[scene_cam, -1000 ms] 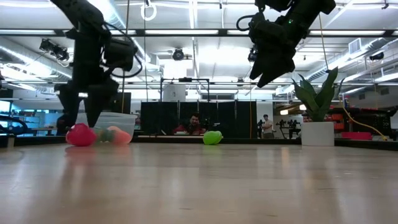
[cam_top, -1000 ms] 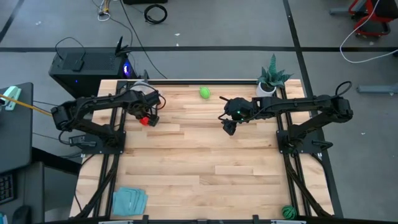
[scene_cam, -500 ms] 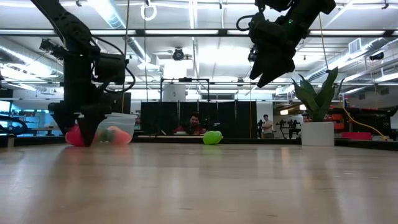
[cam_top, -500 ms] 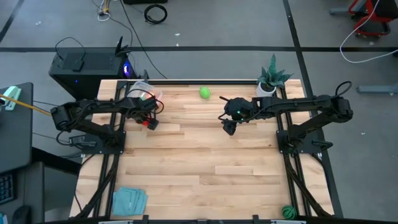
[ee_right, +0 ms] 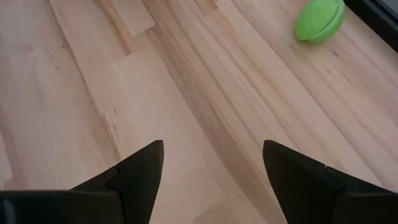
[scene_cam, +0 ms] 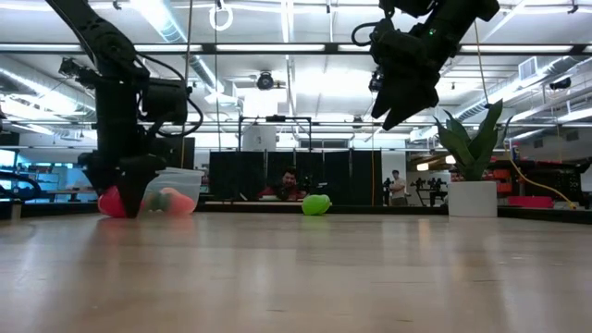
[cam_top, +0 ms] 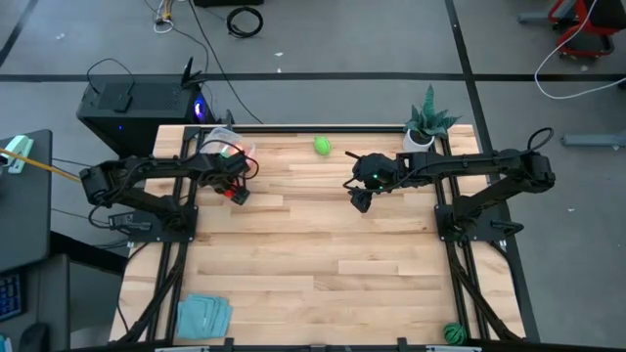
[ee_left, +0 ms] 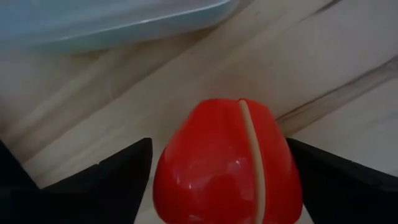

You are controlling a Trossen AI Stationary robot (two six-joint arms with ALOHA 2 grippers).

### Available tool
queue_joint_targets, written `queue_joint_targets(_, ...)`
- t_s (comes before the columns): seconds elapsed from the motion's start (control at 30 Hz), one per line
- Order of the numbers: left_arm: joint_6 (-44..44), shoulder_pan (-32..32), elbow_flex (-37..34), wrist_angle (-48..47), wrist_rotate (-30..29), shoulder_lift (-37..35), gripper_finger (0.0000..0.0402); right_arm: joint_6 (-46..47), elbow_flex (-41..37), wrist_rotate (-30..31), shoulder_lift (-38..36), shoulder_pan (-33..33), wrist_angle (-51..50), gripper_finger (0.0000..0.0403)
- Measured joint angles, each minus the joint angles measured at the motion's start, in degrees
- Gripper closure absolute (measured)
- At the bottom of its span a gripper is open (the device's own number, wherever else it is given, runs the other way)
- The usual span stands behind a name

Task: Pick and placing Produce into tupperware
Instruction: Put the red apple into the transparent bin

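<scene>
Since a second ago: left gripper (cam_top: 236, 193) dropped low over red piece (ee_left: 227, 163), jaws spread either side, not clamped; almost no change in last half second. Right gripper (cam_top: 360, 202) unmoved, raised mid-table, jaws open, empty. Red piece on wooden table (cam_top: 313, 264) just beside tupperware (cam_top: 220, 145). Green oblong (cam_top: 322, 146) near far edge. Potted plant (cam_top: 426, 123) far right corner. Striped ball (cam_top: 452, 332) near right corner.

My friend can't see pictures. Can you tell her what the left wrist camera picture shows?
A shiny red piece of toy produce fills the middle, sitting on the wooden table between the left gripper's two dark, open fingers, with a small gap visible only on the left. Just beyond it is the rounded edge of the clear tupperware.
</scene>
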Motion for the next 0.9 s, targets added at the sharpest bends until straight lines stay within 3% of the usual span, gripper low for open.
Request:
queue_joint_targets(0.23, -0.31, 0.02, -0.02, -0.09, -0.87, 0.07, 0.0124, 0.00, 0.00, 0.00, 0.00, 0.00, 0.02, 0.0123)
queue_joint_targets(0.63, -0.58, -0.01, -0.03, -3.08, 2.99, -0.72, 0.0124, 0.00, 0.00, 0.00, 0.00, 0.00, 0.04, 0.0123)
queue_joint_targets(0.9, -2.48, -2.69, -0.22, -6.67, 6.45, -6.22, 0.0124, 0.00, 0.00, -0.02, 0.00, 0.00, 0.07, 0.0123)
